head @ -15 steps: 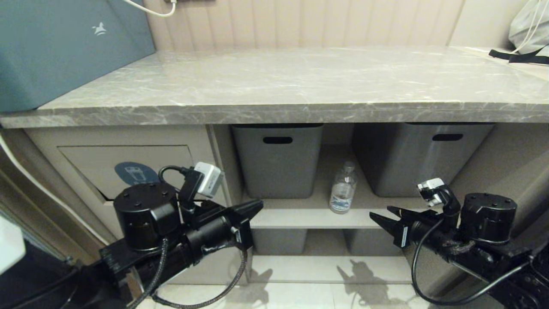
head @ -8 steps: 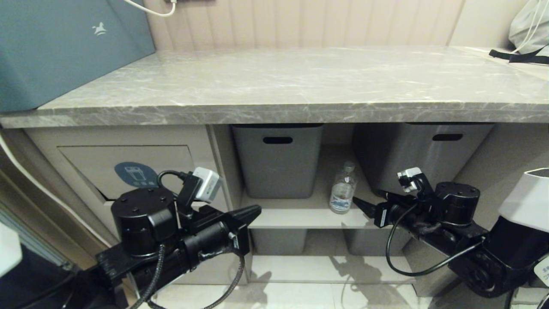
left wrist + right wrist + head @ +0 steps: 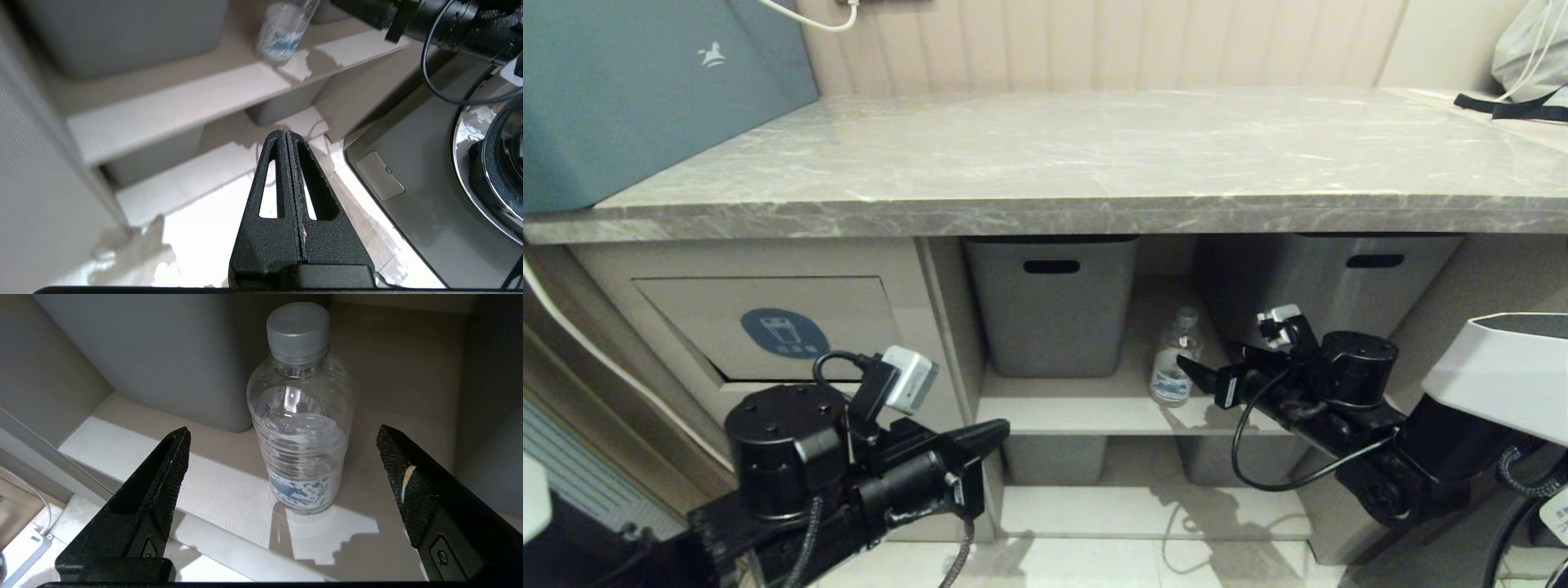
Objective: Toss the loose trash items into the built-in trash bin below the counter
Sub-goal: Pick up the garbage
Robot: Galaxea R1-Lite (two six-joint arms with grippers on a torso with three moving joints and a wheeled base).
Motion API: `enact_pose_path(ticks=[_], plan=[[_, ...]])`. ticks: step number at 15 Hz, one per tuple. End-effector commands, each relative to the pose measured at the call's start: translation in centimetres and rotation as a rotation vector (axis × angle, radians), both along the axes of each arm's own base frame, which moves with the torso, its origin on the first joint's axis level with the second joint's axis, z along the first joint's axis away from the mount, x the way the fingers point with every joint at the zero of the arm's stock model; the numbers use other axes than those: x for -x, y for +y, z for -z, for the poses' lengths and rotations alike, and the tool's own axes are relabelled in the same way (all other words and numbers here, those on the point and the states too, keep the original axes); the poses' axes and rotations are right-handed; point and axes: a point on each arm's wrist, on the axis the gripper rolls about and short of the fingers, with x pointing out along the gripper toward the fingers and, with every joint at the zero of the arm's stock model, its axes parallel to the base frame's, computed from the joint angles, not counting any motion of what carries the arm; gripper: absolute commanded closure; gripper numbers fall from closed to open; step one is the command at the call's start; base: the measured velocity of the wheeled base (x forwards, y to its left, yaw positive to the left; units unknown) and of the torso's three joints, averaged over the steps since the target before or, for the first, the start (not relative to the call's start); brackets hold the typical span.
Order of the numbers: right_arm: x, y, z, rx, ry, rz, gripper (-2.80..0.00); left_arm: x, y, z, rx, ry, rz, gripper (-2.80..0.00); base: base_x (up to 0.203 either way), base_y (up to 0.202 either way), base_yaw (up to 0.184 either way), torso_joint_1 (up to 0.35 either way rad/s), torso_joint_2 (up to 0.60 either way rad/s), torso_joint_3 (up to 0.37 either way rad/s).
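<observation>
We see the right gripper (image 3: 282,465) spread wide, touching nothing, its 2 fingers (image 3: 163,473) flanking 1 upright bottle (image 3: 300,433) on the shelf (image 3: 229,490) between grey tubs (image 3: 1052,306), while the left gripper (image 3: 286,134) hangs pinched shut, empty.

left end effector (image 3: 1001,428): fingers pressed together, low | right end effector (image 3: 282,457): fingers spread wide, extended

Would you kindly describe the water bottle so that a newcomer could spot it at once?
Under the grey marble counter, on the upper open shelf, two grey tubs stand side by side. The bottle stands upright in the gap between them: small, clear, grey-capped, with a blue-printed label.
</observation>
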Motion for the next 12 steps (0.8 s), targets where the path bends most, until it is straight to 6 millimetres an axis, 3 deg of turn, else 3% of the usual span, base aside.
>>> enact_pose_path(ticks=[1, 6, 12], plan=[[-0.5, 0.1, 0.4, -0.001, -0.004, -0.002, -2.8, 0.5, 0.4, -0.1, 0.008, 0.004, -0.003, 0.0, 0.0, 0.0, 0.0, 0.0, 0.0, 0.0], [-2.6, 0.6, 1.5, -0.006, -0.025, -0.002, -2.8, 2.5, 2.3, 0.0, -0.001, 0.022, -0.048, 0.0, 0.0, 0.0, 0.0, 0.0, 0.0, 0.0], [-4.6, 1.0, 2.2, -0.012, -0.057, 0.006, -2.8, 2.8, 2.5, 0.2, -0.009, 0.029, -0.049, 0.0, 0.0, 0.0, 0.0, 0.0, 0.0, 0.0]])
